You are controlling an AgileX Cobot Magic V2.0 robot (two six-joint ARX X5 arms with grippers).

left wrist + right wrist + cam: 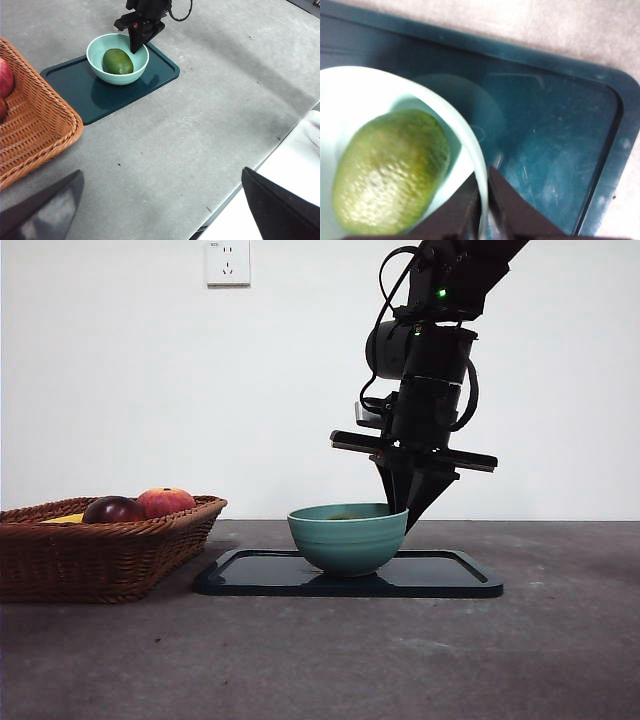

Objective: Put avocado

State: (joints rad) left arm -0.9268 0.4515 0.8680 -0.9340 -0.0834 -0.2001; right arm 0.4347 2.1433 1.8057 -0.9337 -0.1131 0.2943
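On grey table (560, 640), white wall behind: avocado (118, 61) in teal bowl (100, 47); right end effector (484, 200) clamped on bowl rim, left end effector (160, 200) apart.

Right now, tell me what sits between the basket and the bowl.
Only a bare stretch of the dark tray and some grey table lie between the basket and the bowl; the left wrist view shows it.
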